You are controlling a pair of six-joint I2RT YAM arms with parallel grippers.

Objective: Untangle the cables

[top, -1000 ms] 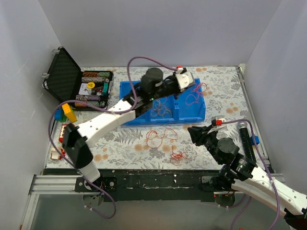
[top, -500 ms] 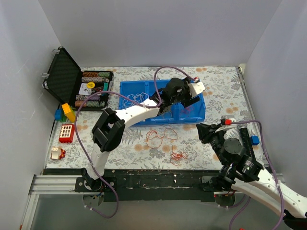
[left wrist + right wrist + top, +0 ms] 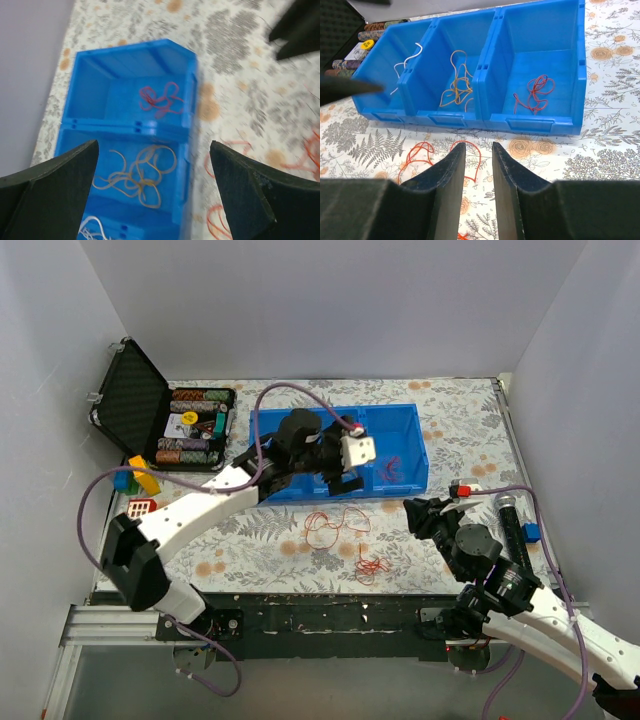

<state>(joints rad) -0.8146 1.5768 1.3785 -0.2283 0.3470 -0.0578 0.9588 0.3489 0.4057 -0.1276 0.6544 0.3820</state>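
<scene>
Landmark: the blue bin (image 3: 530,125).

- **Bin contents:** the left compartment holds the white cable (image 3: 405,62), the middle one the orange-yellow cable (image 3: 457,80), and the right one the red cable (image 3: 535,92).
- **On the table:** just in front of the bin we see loose red cables (image 3: 335,525) in overlapping loops, and further in front a smaller knotted clump (image 3: 372,565).
- **Left gripper** (image 3: 153,147): above the bin's front edge, about its middle, jaws spread wide and empty.
- **Right gripper** (image 3: 477,146): in front of the bin, off its right end, jaws nearly together and empty.

Risks, as we judge them:
- The loops overlap, so one pinch may lift two cables.
- The thin wire may slip from the pads.
- A snagged curl could drag sorted cables out of the bin.
- Both arms are near the bin's front and could bump.
</scene>
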